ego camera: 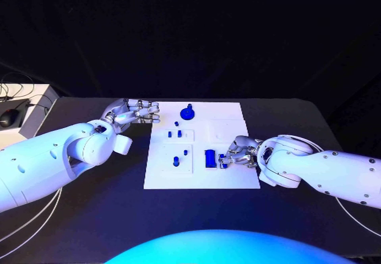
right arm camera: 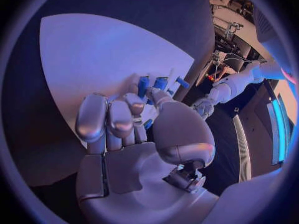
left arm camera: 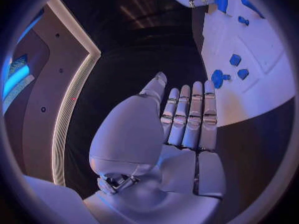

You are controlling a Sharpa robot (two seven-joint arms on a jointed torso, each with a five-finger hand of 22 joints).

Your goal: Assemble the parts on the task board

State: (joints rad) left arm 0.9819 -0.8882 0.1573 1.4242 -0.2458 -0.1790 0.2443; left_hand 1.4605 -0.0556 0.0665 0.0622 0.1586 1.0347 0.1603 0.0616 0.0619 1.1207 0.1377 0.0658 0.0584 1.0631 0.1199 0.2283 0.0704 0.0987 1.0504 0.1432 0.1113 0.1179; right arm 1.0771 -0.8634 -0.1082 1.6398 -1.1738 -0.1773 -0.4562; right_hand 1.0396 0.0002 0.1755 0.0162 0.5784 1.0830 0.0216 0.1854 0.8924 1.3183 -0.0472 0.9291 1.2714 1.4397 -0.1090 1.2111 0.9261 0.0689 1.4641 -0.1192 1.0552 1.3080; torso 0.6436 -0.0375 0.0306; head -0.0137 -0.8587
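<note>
1. Head view: the right hand (ego camera: 238, 153) is above the flat white task board (ego camera: 230, 118), fingers curled round a small blue part (ego camera: 226, 163), just beside a rectangular blue block (ego camera: 210, 158).
2. Left hand (ego camera: 133, 111) hovers at the board's far left corner, fingers straight, holding nothing.

Left hand (ego camera: 131, 113) extended at the far left, fingers (left arm camera: 187, 117) straight, together, holding nothing. Right hand (ego camera: 240, 153) at the near right, fingers (right arm camera: 118, 117) curled, pinching a small blue part (right arm camera: 144, 86).
</note>
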